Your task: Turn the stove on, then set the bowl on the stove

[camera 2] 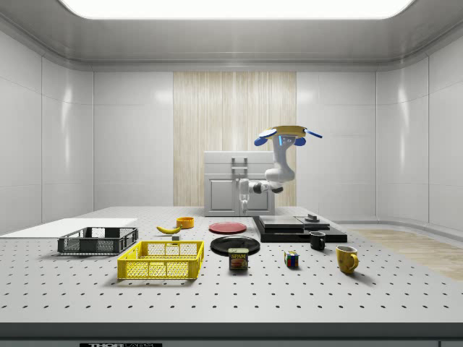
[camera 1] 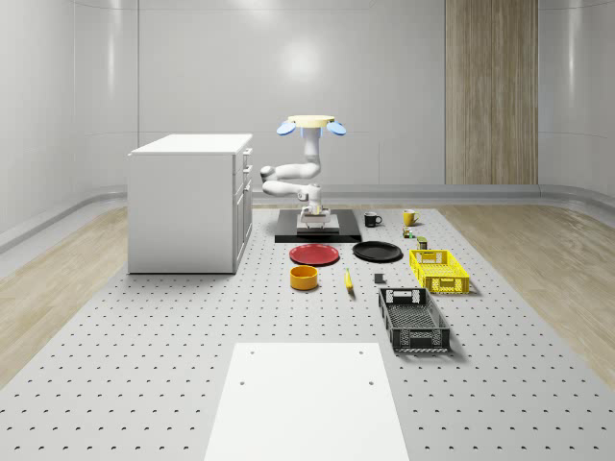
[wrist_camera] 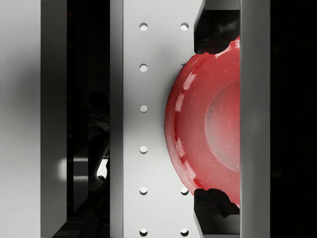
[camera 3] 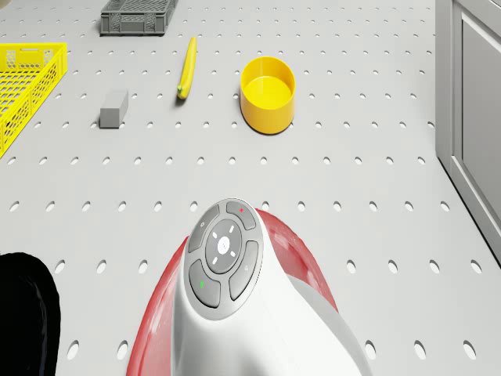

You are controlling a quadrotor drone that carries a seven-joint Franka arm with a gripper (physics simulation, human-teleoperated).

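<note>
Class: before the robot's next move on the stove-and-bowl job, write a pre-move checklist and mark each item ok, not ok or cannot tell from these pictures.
1. Drone hovering above the stove: ok.
2. Gripper low at the stove's front edge: ok.
3. Stove switched on: cannot tell.
4. Yellow bowl upright on the table, away from the gripper: ok.
5. Bowl on stove: not ok.
6. Red plate lies between stove and bowl: ok.

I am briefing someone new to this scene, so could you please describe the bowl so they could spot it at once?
Start at the white cabinet on the whole-scene view's left. To its right lies a red plate, and just nearer the camera stands the bowl. It is the only small, round, straight-walled yellow-orange container; the banana beside it is long and thin.
</note>
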